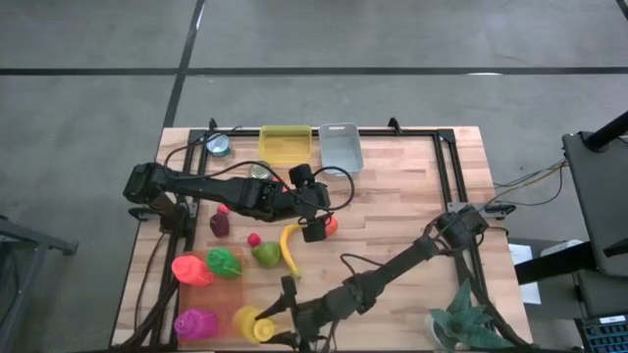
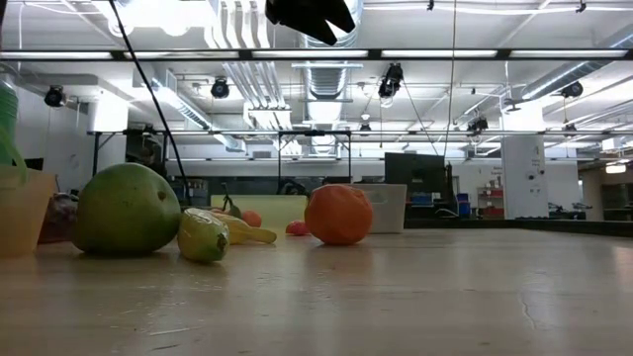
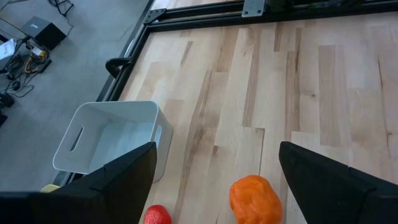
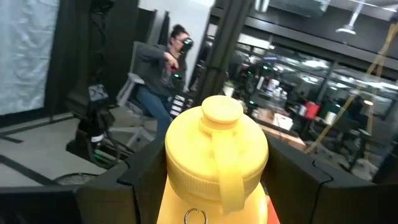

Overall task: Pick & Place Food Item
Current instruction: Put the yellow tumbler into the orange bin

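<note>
1. My left arm extends from the left edge of the table across to its centre. My left gripper (image 1: 316, 227) hangs above the orange food item (image 3: 255, 198), not touching it.
2. My left fingers (image 3: 118, 180) stand wide apart and hold nothing; the wrist view shows bare wood and the orange item between them.
3. My right arm runs from the right side of the table diagonally to the near edge. My right gripper (image 1: 270, 324) is at the yellow bottle (image 4: 214, 158).
4. My right fingers (image 4: 298, 180) flank the bottle on both sides and are closed on its body.
5. The orange item is a lumpy, rounded, bright orange piece. It rests on the table (image 1: 412, 196) near the centre, just beside the banana (image 1: 288, 250).
6. In the low view the orange item (image 2: 338, 214) sits in front of the clear bin (image 1: 340, 146).
7. A small red item (image 3: 157, 215) lies near it, between the orange piece and the white-looking bin (image 3: 112, 140).
8. The yellow bin (image 1: 285, 143) stands beside the clear bin at the far edge.
</note>
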Tool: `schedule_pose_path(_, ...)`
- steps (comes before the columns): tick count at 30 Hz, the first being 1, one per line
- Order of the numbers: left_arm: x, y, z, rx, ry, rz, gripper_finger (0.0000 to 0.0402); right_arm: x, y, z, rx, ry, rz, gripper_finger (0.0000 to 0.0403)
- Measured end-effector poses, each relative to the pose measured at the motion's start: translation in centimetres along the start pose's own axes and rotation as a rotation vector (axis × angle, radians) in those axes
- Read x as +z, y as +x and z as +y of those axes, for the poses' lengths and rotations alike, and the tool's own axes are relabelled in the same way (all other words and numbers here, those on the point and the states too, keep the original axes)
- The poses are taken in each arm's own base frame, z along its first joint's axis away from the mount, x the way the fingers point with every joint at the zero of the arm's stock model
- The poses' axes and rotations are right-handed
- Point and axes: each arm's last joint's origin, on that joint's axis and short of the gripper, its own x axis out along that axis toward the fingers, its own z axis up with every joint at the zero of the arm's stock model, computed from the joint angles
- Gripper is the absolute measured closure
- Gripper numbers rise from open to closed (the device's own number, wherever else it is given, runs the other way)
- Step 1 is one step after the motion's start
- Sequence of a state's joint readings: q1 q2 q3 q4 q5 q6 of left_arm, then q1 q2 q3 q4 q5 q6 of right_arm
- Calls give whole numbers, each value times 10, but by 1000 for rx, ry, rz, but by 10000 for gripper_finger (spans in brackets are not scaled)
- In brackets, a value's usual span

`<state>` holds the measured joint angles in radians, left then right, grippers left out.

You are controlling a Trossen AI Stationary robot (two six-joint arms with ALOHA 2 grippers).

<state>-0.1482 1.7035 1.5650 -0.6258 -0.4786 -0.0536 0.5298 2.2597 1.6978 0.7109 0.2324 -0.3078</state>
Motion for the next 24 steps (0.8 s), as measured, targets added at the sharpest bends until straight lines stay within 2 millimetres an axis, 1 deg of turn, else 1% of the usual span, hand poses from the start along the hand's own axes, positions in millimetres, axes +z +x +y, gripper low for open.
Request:
schedule_pose_path(7, 0, 0, 0, 0, 0, 0, 60, -3, 3, -10, 30, -13, -15, 182)
schedule_pose_path(11, 0, 0, 0, 0, 1, 0, 60, 0, 5, -16, 65, -11, -42, 182)
schedule_pose_path(19, 0, 0, 0, 0, 0, 0, 59, 3, 11, -29, 78, -17, -47, 182)
schedule_pose_path(21, 0, 0, 0, 0, 0, 0, 59, 0, 13, -30, 77, -17, -52, 182)
schedule_pose_path(24, 0, 0, 0, 0, 1, 0, 59, -12, 19, -27, 73, -26, -49, 182)
